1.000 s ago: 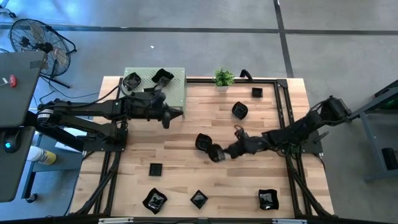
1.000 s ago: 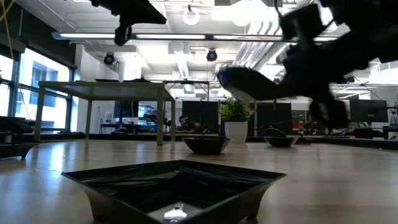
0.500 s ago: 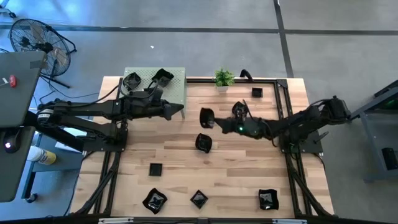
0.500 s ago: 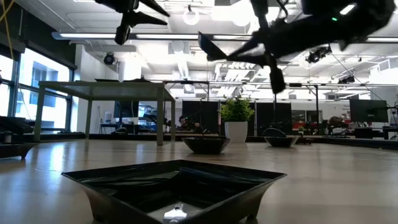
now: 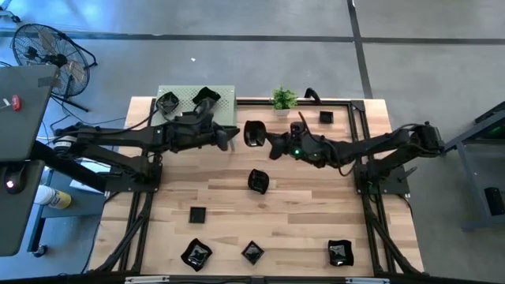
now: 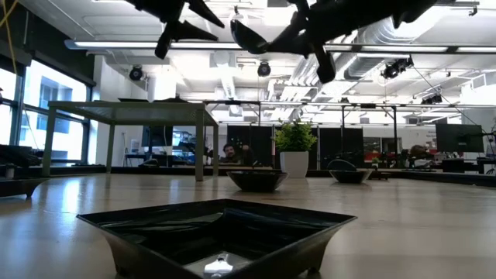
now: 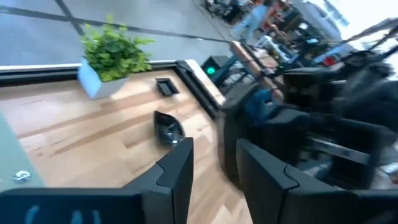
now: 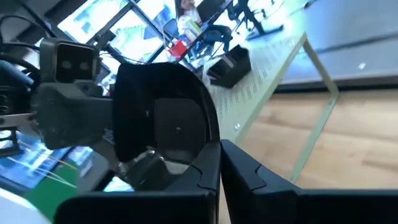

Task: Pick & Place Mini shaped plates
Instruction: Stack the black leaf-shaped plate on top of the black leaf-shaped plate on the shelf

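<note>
My right gripper (image 5: 267, 142) is shut on a mini shaped plate (image 5: 254, 132), a glossy black dish, held high over the far middle of the table. My left gripper (image 5: 233, 136) stands open just left of that plate, pointing at it, with a small gap between. In the right wrist view the plate (image 8: 165, 112) stands before the left gripper (image 8: 62, 115). Two more plates (image 5: 167, 101) (image 5: 207, 98) lie on the pale green stand (image 5: 225, 101) at the far left. Several other plates rest flat on the wood, one (image 5: 259, 181) near the middle. My right gripper pinches the plate's rim (image 8: 202, 146) between its two fingers, on the side that faces the table's right. The fingers come about level from the right. The plate is lifted clear of the table and stands on edge, one face turned toward the left gripper.
A small potted plant (image 5: 284, 99) stands at the far edge, a small square plate (image 5: 326, 117) to its right. Three plates (image 5: 196, 254) (image 5: 252, 252) (image 5: 340, 252) lie along the near edge, another (image 5: 197, 214) left of the middle. A dark frame (image 5: 359, 142) borders the right side.
My right gripper has risen from the table's middle and gone toward the far left with the plate, rolling so that the plate now stands on edge before my left gripper. My left gripper has crept toward the right and opened.
</note>
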